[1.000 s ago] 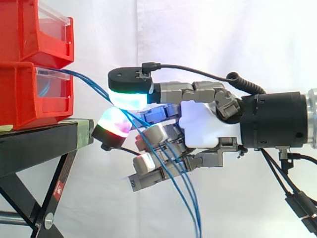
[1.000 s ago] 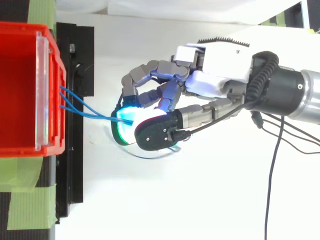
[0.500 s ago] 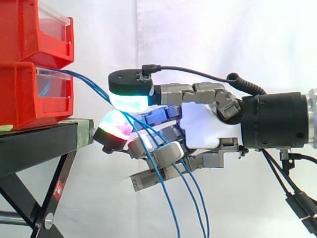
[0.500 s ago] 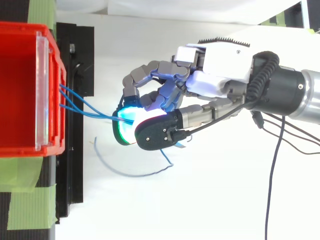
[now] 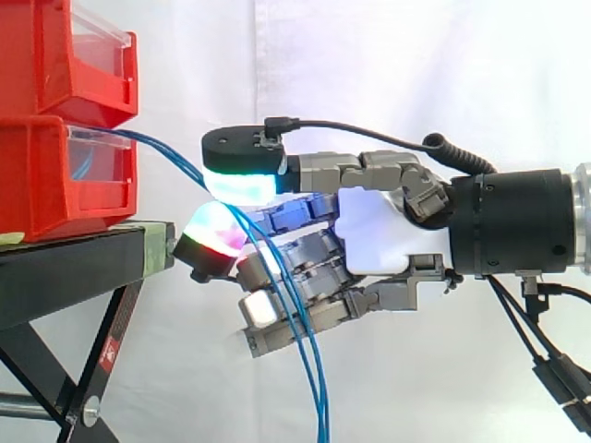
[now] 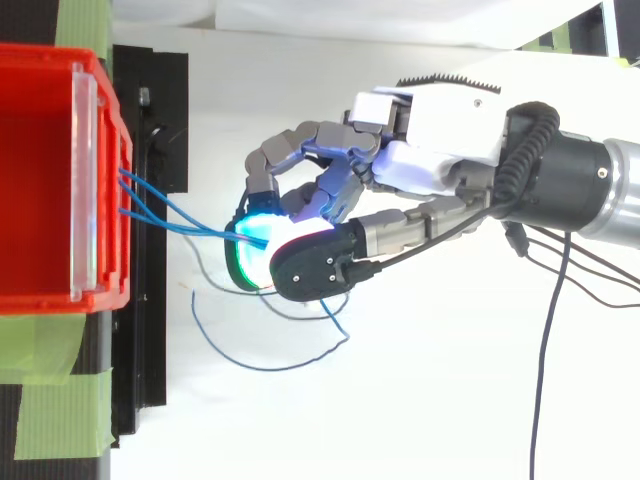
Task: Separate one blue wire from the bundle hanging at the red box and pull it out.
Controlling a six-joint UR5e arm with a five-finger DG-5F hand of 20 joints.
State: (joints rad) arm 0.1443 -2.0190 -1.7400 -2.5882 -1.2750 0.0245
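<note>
Blue wires (image 5: 166, 154) ran from lower red bin (image 5: 55, 180) on black stand (image 5: 74, 263) into hand (image 5: 379, 231), fingers curled round them, pads (image 5: 242, 185) apparently pinching several strands, slack hanging below palm.

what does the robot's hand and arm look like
The hand has grey segmented fingers, a white shell and black-backed pads glowing cyan-green and pink-red. Behind it sits a black cylindrical wrist, then a silver arm.
</note>
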